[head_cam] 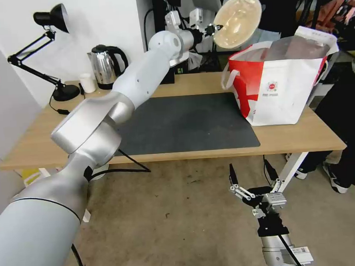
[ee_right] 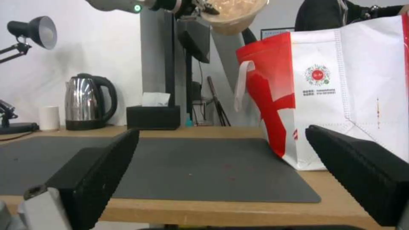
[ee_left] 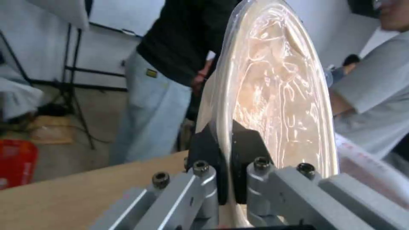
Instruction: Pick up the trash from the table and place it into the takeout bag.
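Two fingers pinch bowl rim | right gripper spread | kettle

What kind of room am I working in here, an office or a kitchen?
Most likely an office or lab workspace, not a kitchen. The table is a light-wood desk with a dark grey mat, a black desk lamp and a steel kettle by the wall, and a bare concrete floor below.

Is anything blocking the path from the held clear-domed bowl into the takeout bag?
Nothing visible does. The left gripper holds the clear-domed bowl by its rim, tilted on edge, in the air up and to the left of the takeout bag. The bag's mouth stands open, with only air between it and the bowl. The right gripper is open, below the table edge.
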